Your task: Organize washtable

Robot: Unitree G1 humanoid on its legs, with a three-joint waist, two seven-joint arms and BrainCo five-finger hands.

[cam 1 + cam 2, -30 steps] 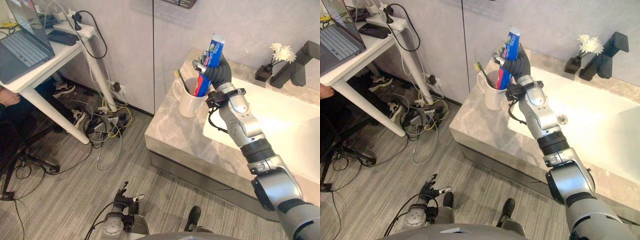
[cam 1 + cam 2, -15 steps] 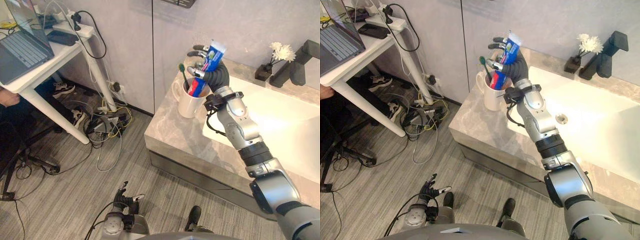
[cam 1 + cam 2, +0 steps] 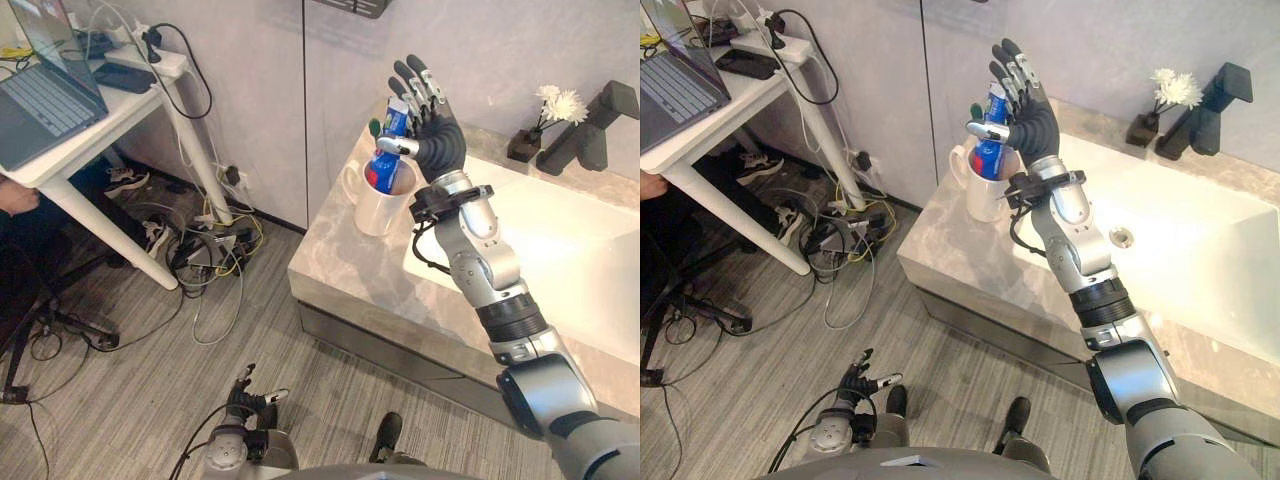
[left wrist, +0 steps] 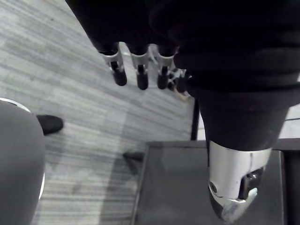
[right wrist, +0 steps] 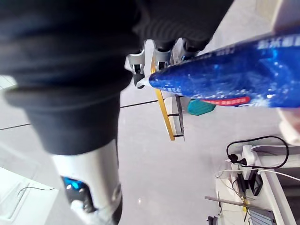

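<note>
Now the right hand [image 3: 434,136] hovers just above the mug [image 3: 384,212], its fingers straight and fanned upward, holding nothing; the thumb reaches across the front of the tube [image 3: 384,168], and whether it touches cannot be told. That blue toothpaste tube stands tilted in the white mug, beside a green-headed toothbrush [image 3: 375,127]. White lettering and a red patch run along the tube in the right wrist view, too smeared to make out. The mug sits at the left corner of the marble counter [image 3: 345,272], beside the sink [image 3: 570,235]. A black faucet [image 3: 592,133] and a small vase of white flowers [image 3: 558,104] stand behind. The left hand [image 3: 246,397] hangs low over the floor, fingers loosely spread.
</note>
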